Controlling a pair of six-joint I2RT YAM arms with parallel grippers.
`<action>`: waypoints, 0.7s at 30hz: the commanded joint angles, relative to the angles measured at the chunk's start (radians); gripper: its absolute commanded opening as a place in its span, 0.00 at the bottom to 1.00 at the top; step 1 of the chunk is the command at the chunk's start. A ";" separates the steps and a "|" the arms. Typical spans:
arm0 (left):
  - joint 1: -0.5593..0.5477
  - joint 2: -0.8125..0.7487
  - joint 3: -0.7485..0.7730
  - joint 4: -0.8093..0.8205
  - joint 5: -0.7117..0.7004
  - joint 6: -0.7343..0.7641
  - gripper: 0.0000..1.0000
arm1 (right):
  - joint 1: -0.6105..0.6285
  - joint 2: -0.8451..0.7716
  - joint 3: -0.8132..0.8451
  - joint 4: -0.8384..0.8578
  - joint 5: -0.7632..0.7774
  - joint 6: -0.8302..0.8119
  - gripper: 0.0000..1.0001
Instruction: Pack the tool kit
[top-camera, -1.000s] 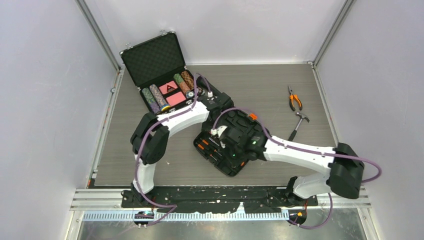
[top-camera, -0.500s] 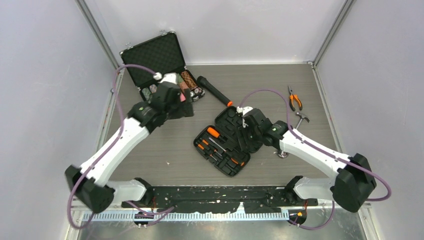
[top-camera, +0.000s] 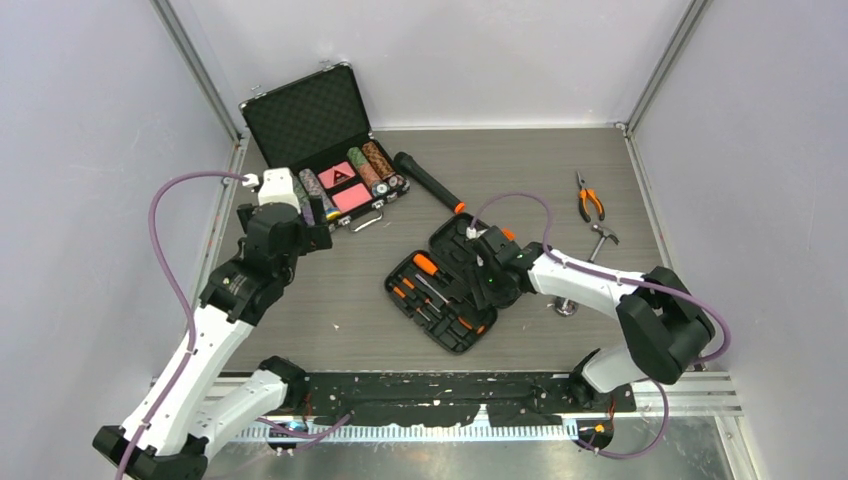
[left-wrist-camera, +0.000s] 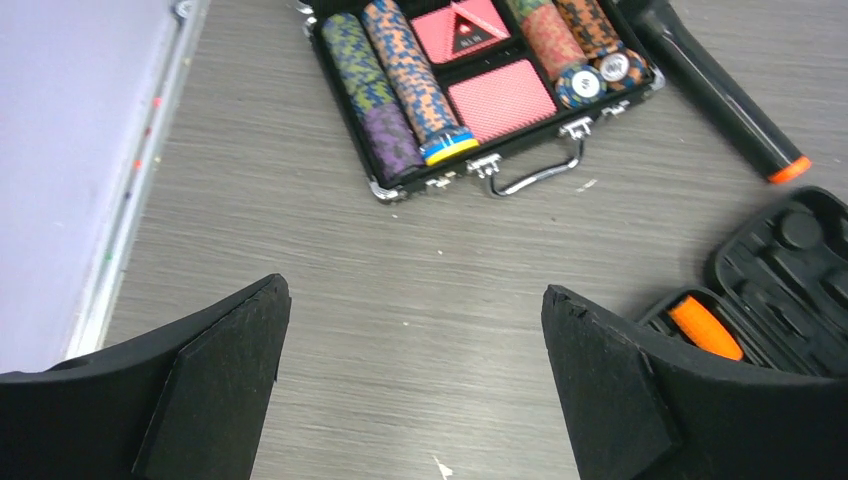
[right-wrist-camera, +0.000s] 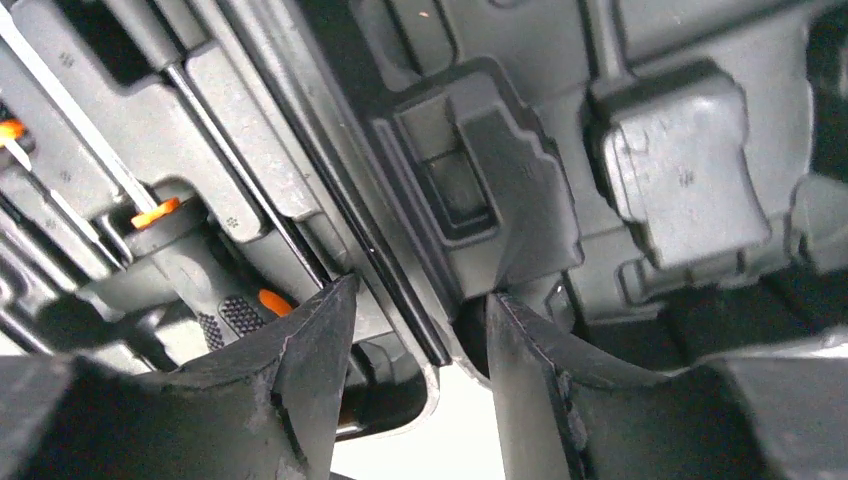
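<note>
The black ribbed plastic clamshell tool case (top-camera: 455, 238) lies open near the middle of the grey table (top-camera: 330, 300). Orange-handled screwdrivers (top-camera: 427, 264) are seated in its near half, while the far half's moulded slots are seen bare. Packing is judged partly done: at least 3 tools, the black-handled hammer (top-camera: 595, 255) and, farther back, the orange-handled pliers (top-camera: 589, 200) and the black flashlight, are left on the table, and the lid is not yet closed. The right gripper (right-wrist-camera: 422, 290) is held low over the case's hinge, jaws part open astride its ridge, nothing seen clamped. The left gripper (left-wrist-camera: 414, 290) is held well apart, jaws spread wide and empty.
</note>
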 joint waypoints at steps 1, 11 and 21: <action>0.007 -0.052 -0.024 0.092 -0.134 0.063 0.96 | 0.126 0.018 0.050 0.022 -0.074 0.145 0.55; 0.006 -0.142 -0.068 0.120 -0.149 0.085 0.96 | 0.387 0.029 0.275 -0.083 -0.043 0.378 0.62; 0.007 -0.253 -0.102 0.132 -0.144 0.094 0.99 | 0.083 -0.298 0.284 -0.435 0.313 0.218 0.87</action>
